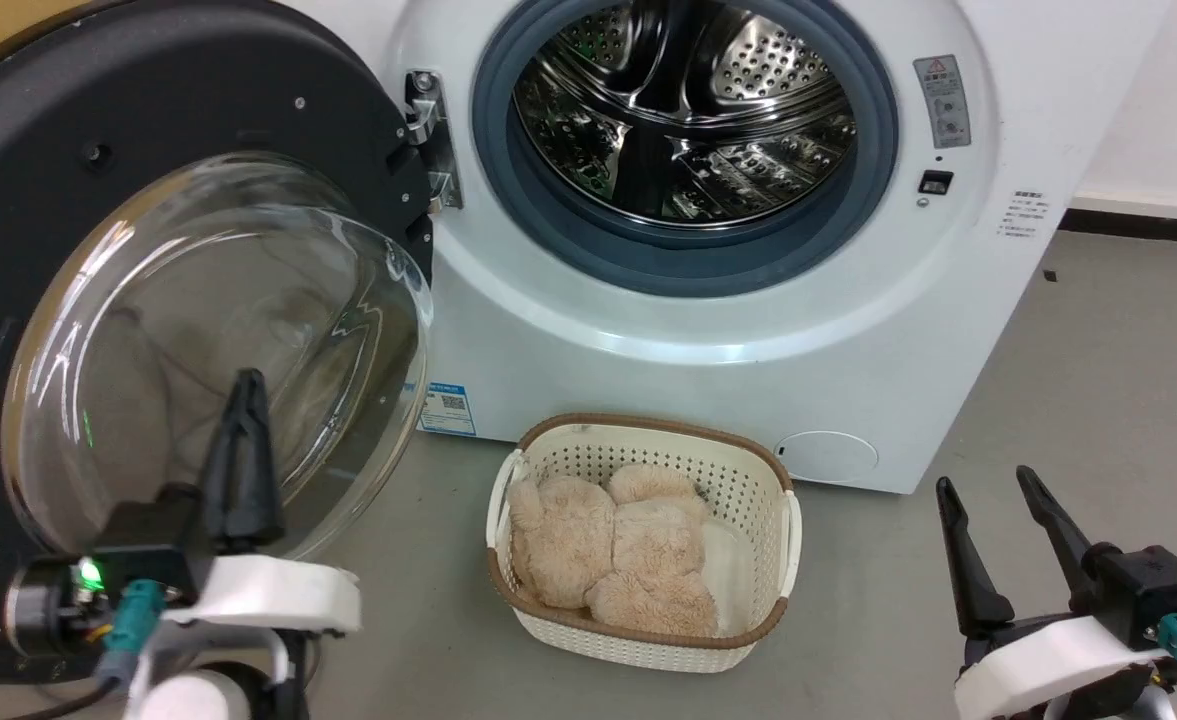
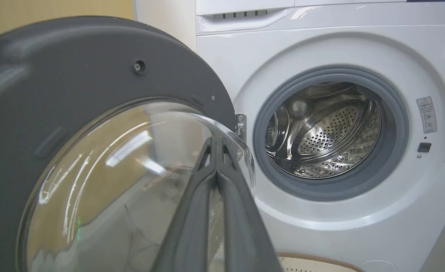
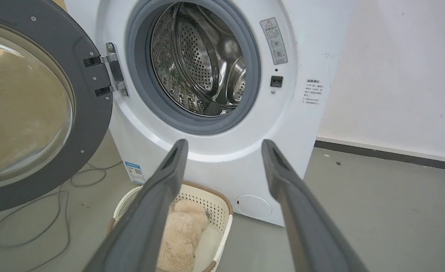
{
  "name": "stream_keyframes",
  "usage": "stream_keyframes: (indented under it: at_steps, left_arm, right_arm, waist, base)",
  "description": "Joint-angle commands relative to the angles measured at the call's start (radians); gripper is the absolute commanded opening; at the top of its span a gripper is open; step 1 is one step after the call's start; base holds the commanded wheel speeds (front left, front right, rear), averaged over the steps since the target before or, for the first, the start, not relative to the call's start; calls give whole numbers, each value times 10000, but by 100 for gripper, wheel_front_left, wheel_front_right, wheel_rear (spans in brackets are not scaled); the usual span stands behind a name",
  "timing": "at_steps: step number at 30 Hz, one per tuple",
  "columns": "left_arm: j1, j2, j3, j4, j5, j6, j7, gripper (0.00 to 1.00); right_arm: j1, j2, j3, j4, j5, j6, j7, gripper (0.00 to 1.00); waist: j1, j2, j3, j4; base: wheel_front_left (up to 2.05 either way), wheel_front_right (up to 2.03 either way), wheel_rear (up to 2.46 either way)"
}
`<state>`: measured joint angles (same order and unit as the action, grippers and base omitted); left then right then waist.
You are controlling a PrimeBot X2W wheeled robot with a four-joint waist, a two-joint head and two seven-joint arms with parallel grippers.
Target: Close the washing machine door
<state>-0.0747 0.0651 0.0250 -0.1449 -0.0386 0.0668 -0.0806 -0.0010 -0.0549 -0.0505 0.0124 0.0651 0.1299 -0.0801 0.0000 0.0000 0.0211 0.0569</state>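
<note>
The washing machine door (image 1: pixel 128 200) stands swung wide open at the left, its black ring around a bulging clear glass bowl (image 1: pixel 218 340), held by a metal hinge (image 1: pixel 433 135). The white washing machine (image 1: pixel 708 330) shows its open porthole with grey gasket (image 1: pixel 688 260) and steel drum (image 1: pixel 688 110). My left gripper (image 1: pixel 246 385) is shut and empty, its fingers in front of the glass bowl; whether they touch it I cannot tell. In the left wrist view the door (image 2: pixel 75 75) looms close behind the left gripper (image 2: pixel 215 141). My right gripper (image 1: pixel 983 485) is open at the lower right, away from the machine.
A cream laundry basket (image 1: pixel 748 480) holding a beige plush toy (image 1: pixel 608 550) sits on the grey floor in front of the machine. A blue QR sticker (image 1: pixel 446 405) is low on the machine's front. A loose cable (image 3: pixel 56 196) lies on the floor under the door.
</note>
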Motion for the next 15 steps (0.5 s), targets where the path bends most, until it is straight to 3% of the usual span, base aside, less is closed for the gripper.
stream_keyframes:
  at_steps: [1, 15]
  left_arm:
    - [-262, 141, 177, -152, -57, -77, -108, 0]
    - [-1319, 480, 1851, -607, -966, -647, -380, 0]
  right_arm:
    - [-162, 17, -33, 20, 89, 3, -114, 100]
    - [-241, 21, -201, 79, 249, 4, -386, 100]
  waist:
    - [0, 0, 16, 68]
    - [0, 0, 157, 552]
  base:
    - [0, 0, 0]
    - [0, 0, 0]
